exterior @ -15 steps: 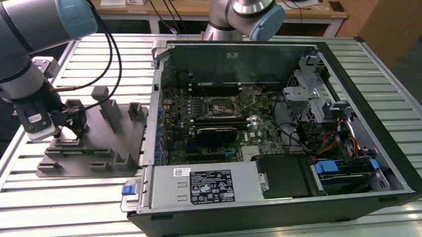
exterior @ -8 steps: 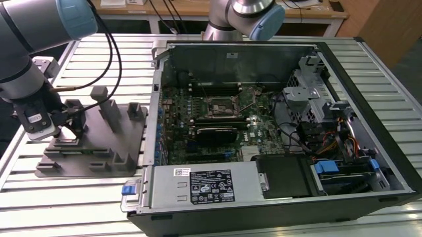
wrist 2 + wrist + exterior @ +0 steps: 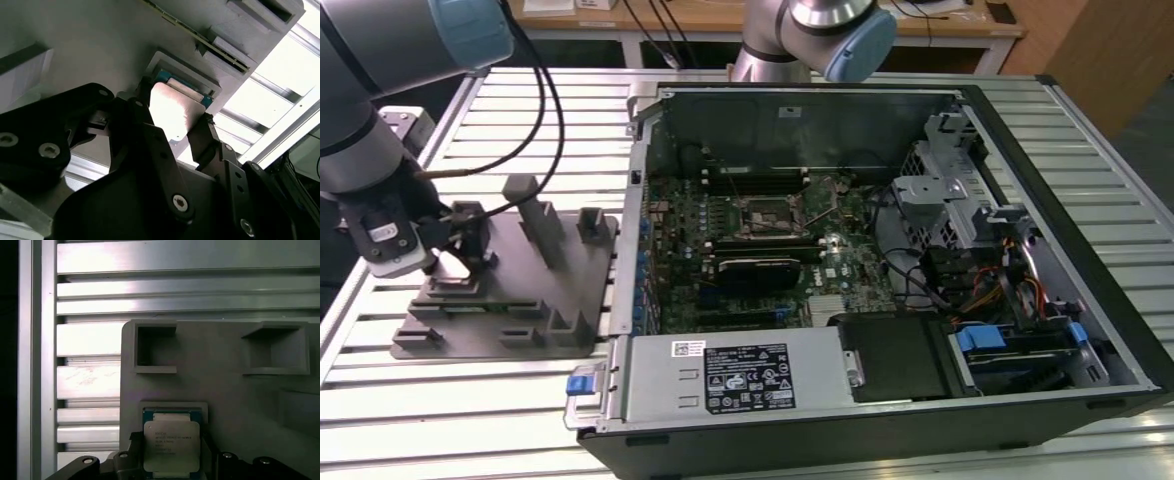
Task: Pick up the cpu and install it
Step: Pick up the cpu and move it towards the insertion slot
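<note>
The cpu (image 3: 171, 442), a flat square chip with a shiny silver top and a green edge, lies at a shallow square recess of the grey plastic tray (image 3: 225, 390). My gripper (image 3: 170, 462) reaches down over it. In the second wrist view the black fingers (image 3: 142, 102) press against two opposite edges of the cpu (image 3: 175, 112). Whether the chip rests in the recess or is raised a little I cannot tell. In the exterior view the gripper (image 3: 460, 250) stands over the tray (image 3: 520, 325) at the left. The black socket frame (image 3: 765, 212) sits mid-motherboard.
An open computer case (image 3: 881, 250) lies on the slatted metal table (image 3: 400, 400), right of the tray. Upright grey posts (image 3: 534, 215) rise from the tray beside my gripper. The base of my robot arm (image 3: 814, 30) stands behind the case.
</note>
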